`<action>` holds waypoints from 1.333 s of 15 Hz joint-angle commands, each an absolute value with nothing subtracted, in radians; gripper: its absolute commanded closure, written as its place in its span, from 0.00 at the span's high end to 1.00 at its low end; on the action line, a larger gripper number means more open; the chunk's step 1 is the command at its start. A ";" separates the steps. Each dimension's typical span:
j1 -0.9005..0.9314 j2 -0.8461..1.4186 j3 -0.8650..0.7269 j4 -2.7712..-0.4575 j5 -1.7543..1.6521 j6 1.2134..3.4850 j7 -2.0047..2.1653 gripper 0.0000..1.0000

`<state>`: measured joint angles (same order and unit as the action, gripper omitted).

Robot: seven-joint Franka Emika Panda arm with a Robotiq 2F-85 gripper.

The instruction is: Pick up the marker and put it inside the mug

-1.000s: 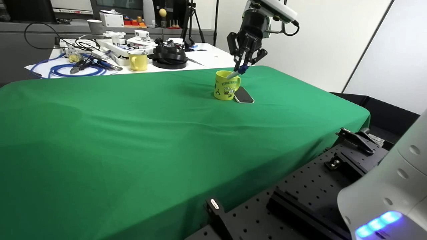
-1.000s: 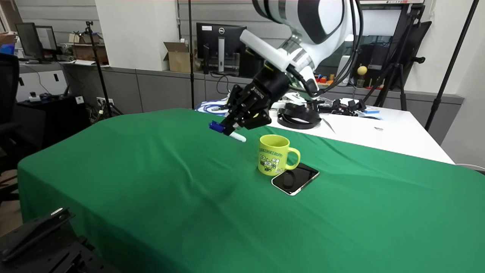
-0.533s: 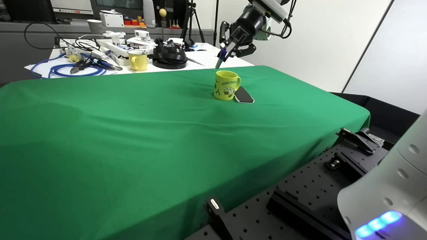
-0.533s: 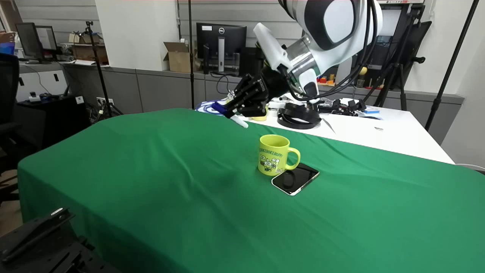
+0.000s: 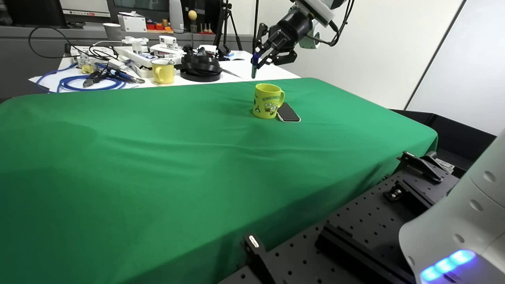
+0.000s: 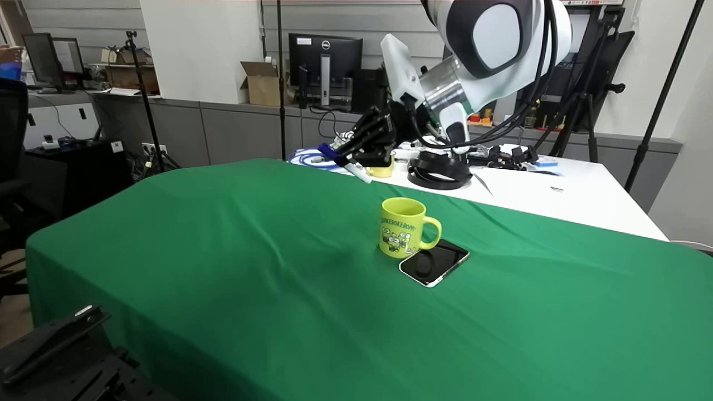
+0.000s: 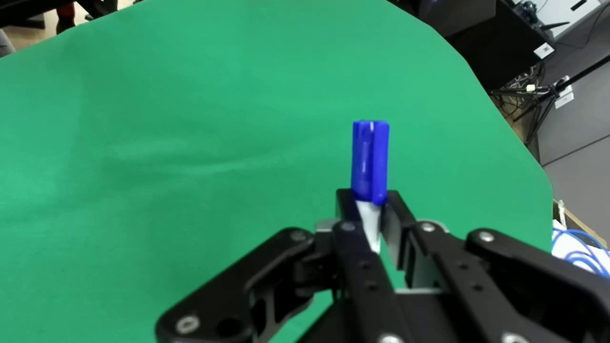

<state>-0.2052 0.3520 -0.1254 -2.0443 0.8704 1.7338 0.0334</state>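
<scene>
The marker, white with a dark blue cap, shows in both exterior views (image 5: pixel 253 71) (image 6: pixel 357 172) and in the wrist view (image 7: pixel 370 162). My gripper (image 5: pixel 260 59) is shut on it near the cap, also seen in an exterior view (image 6: pixel 341 156) and in the wrist view (image 7: pixel 369 202). The marker is tilted, with its white end lower. The yellow-green mug (image 5: pixel 266 102) stands upright on the green cloth, also in an exterior view (image 6: pixel 402 228). The gripper and marker are in the air, above rim height and apart from the mug. The mug is out of the wrist view.
A phone (image 6: pixel 434 263) lies on the cloth (image 6: pixel 250 278) beside the mug, under its handle. Behind is a white table with another yellow cup (image 5: pixel 163 73), blue cables (image 5: pixel 90 83), tools and a black coil (image 5: pixel 200 67).
My gripper has lifted the marker up and away from the mug, toward the white table. The marker hangs steeper in both exterior views. The mug and phone have not moved.
</scene>
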 commanded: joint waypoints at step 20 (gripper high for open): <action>-0.189 0.357 -0.137 -2.042 0.886 1.771 0.097 0.18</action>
